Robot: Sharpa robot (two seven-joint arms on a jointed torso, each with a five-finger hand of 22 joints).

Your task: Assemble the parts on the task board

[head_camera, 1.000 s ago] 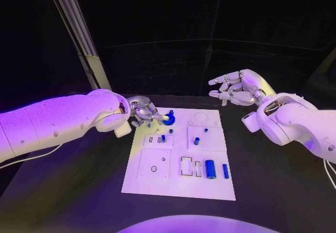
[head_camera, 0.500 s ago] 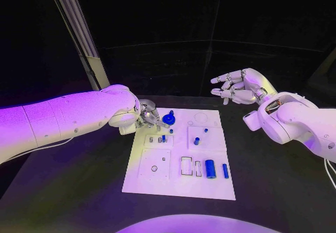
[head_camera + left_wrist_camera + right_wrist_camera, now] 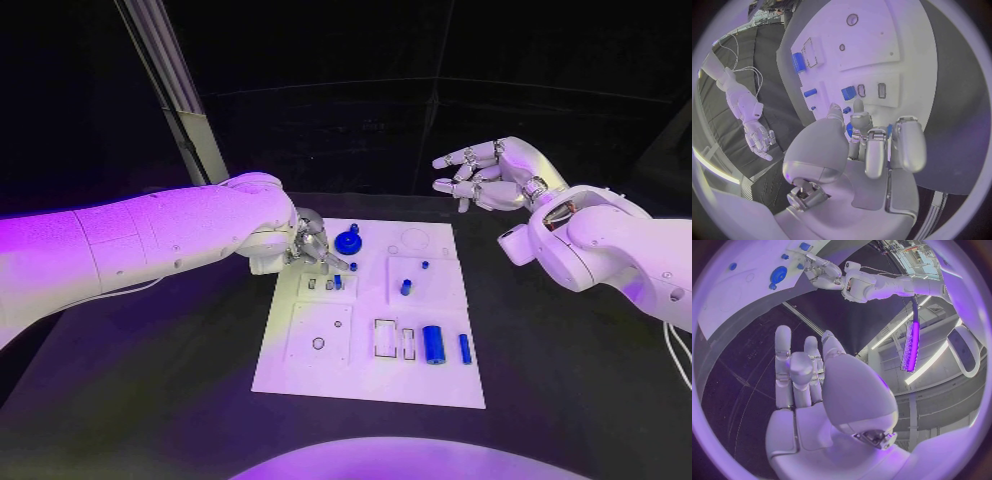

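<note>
Left hand [image 3: 309,243] hovering low over the task board's [image 3: 369,385] far-left corner, fingers curled, grasp impossible to tell, round blue part [image 3: 348,242] sitting just beside it on the board, right hand [image 3: 486,180] hanging raised beyond the board, fingers spread, holding nothing

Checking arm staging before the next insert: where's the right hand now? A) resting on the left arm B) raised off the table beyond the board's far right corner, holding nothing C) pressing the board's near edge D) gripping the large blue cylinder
B: in the head view the right hand hangs in the air past the far right corner of the task board, fingers apart and empty.
</note>
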